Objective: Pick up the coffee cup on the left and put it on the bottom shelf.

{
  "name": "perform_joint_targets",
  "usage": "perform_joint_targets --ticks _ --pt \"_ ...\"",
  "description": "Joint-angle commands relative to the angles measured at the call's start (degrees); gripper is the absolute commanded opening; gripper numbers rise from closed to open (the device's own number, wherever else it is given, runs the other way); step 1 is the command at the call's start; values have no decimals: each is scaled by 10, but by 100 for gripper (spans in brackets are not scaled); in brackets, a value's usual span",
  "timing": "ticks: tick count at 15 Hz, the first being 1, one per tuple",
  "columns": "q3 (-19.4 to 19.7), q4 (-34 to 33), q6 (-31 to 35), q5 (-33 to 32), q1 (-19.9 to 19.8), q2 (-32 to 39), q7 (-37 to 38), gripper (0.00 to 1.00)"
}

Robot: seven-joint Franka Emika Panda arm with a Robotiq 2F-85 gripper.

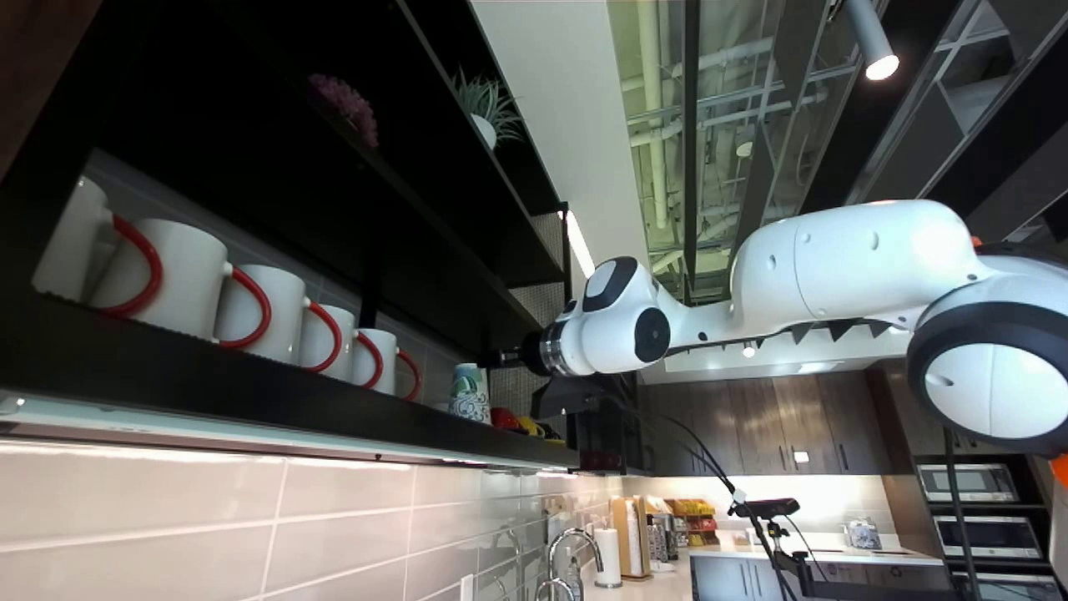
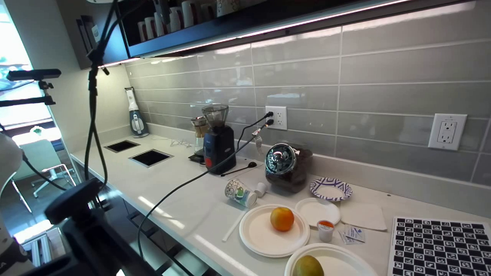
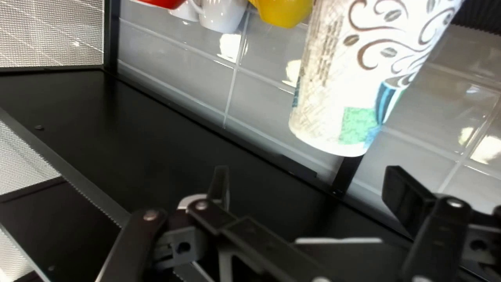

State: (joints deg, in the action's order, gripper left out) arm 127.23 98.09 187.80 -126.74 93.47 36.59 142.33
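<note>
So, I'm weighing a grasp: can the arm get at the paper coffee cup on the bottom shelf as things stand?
Probably yes: in the wrist view the tool is open, with nothing visible between it and the paper coffee cup, which seems just outside the jaws.

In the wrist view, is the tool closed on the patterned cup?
No, the tool stands open, its jaws well apart, with the patterned cup above them in that picture.

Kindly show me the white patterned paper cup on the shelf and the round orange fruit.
White patterned paper cup (image 3: 362, 74): wrist view, printed wall.
Round orange fruit (image 2: 282, 219): in an exterior view, front skin.
</note>
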Motion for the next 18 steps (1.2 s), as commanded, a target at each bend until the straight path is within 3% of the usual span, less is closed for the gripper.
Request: perform_joint_targets --ticks 1,5,8,9,11,18 --pt "55 49 84 60 -19 76 1 100" --pt "79 68 198 49 -58 111 37 100" --pt "85 57 296 28 -110 132 83 100" --pt "93 67 344 92 -154 162 49 100" --pt "100 61 396 110 -182 162 65 100" --pt "110 98 449 244 -221 155 101 100"
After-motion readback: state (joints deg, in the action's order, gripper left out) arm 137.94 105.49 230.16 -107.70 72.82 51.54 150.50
